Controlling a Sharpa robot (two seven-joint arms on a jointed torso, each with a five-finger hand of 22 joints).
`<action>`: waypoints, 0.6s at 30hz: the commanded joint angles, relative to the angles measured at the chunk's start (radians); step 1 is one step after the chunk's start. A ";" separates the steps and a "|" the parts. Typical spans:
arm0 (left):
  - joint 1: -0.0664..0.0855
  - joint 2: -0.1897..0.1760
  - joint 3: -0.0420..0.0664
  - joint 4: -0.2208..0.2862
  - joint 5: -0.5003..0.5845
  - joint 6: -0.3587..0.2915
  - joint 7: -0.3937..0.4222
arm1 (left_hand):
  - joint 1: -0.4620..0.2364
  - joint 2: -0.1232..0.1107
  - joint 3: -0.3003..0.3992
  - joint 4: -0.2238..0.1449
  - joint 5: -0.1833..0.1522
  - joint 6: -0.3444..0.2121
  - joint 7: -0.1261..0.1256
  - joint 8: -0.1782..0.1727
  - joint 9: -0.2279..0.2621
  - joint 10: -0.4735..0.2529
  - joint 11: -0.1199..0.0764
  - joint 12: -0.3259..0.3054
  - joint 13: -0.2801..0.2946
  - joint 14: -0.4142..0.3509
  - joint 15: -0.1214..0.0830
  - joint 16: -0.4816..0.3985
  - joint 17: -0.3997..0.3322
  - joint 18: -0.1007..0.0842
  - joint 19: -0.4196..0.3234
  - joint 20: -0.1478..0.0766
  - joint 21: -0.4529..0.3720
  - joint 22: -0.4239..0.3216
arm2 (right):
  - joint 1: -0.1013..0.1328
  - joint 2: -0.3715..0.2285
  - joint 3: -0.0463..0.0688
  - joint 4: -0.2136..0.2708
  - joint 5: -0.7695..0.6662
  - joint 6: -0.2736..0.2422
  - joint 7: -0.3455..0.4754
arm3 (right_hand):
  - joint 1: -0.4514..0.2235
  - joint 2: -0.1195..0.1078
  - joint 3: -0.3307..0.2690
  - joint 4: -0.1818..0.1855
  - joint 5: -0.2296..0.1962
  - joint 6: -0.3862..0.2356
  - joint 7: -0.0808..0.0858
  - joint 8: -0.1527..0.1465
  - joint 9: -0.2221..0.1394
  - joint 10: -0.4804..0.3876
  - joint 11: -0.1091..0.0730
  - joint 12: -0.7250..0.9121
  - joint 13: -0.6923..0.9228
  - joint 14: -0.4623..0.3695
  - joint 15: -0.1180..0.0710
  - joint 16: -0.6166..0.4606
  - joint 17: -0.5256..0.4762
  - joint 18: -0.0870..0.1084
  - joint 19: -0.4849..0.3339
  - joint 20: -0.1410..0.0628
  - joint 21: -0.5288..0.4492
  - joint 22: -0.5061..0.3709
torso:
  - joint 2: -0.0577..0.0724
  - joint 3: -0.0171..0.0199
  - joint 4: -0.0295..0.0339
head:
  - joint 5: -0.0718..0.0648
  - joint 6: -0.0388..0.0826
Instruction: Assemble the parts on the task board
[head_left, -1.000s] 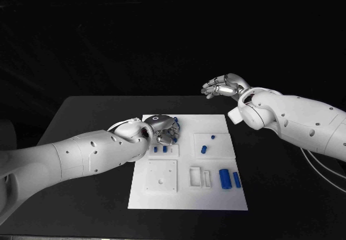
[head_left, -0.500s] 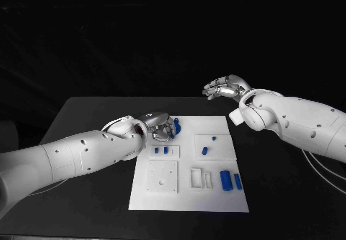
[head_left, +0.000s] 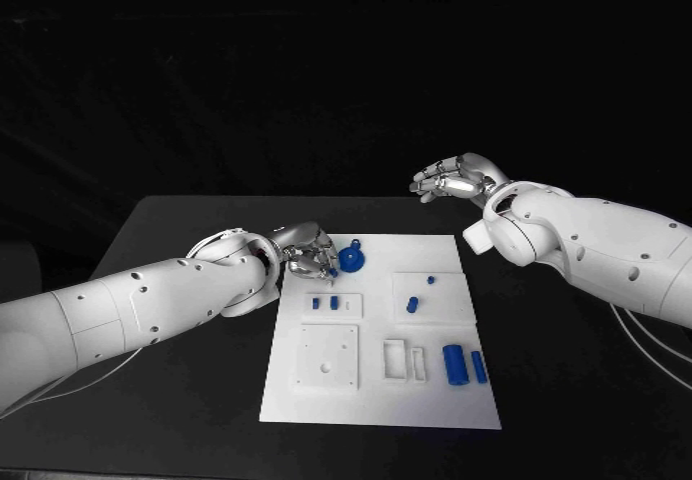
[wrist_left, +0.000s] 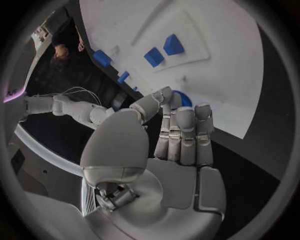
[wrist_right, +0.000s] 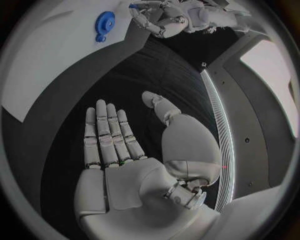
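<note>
No readable text, labels, numbers or signs on any surface.

head: high, looks down on task board (head_left: 378, 395) | left wrist: close behind left hand (wrist_left: 181, 137), facing board | right wrist: behind right hand (wrist_right: 115, 142), farther off | shared: blue gear (wrist_right: 104, 22)

Counter (head_left: 173, 230): black. Task board (head_left: 378, 400): white. Parts: blue, including gear (head_left: 353, 262) and two cylinders (head_left: 462, 363). Both hands (head_left: 306, 258) (head_left: 454, 178): silver, on white arms.
</note>
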 joint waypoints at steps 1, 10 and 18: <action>0.001 -0.011 0.001 0.007 0.038 0.067 -0.008 | -0.010 0.003 0.007 -0.001 0.005 0.011 0.007 -0.003 0.002 0.007 -0.002 -0.006 0.000 0.006 -0.001 -0.002 -0.001 0.017 0.006 -0.039 0.004 0.011 | 0.000 0.000 0.001 0.001 -0.004 0.006 0.009 | -0.004 0.008 -0.001 0.003 0.006 -0.007 0.037 0.006 -0.002 -0.005 -0.002 0.003 -0.002 -0.004 0.002 -0.003 0.001 0.019 -0.003 0.003 -0.006 0.002 | 0.000 -0.0003 0.0017 | 0.002 -0.001; -0.001 -0.036 0.001 0.016 0.031 0.076 -0.002 | -0.010 0.003 0.007 -0.003 0.006 0.010 0.007 -0.004 0.003 0.007 -0.002 -0.008 0.000 0.007 -0.001 -0.002 -0.002 0.017 0.005 -0.040 0.004 0.011 | 0.000 -0.002 0.001 0.003 -0.004 0.007 0.009 | -0.004 0.008 -0.001 0.002 0.006 -0.007 0.037 0.006 -0.002 -0.005 -0.002 0.004 -0.002 -0.004 0.002 -0.004 0.001 0.019 -0.003 0.004 -0.006 0.002 | 0.002 -0.0025 0.0002 | 0.008 -0.004; -0.001 -0.033 0.000 0.011 0.013 0.070 0.004 | -0.010 0.004 0.008 -0.004 0.005 0.010 0.007 -0.004 0.003 0.007 -0.002 -0.009 0.001 0.007 -0.001 -0.002 -0.002 0.017 0.005 -0.040 0.004 0.011 | 0.000 0.000 0.001 0.003 -0.004 0.007 0.009 | -0.004 0.008 -0.001 0.002 0.006 -0.007 0.037 0.006 -0.002 -0.005 -0.002 0.004 -0.003 -0.004 0.002 -0.004 0.001 0.019 -0.003 0.004 -0.006 0.002 | 0.002 -0.0014 -0.0010 | 0.009 -0.006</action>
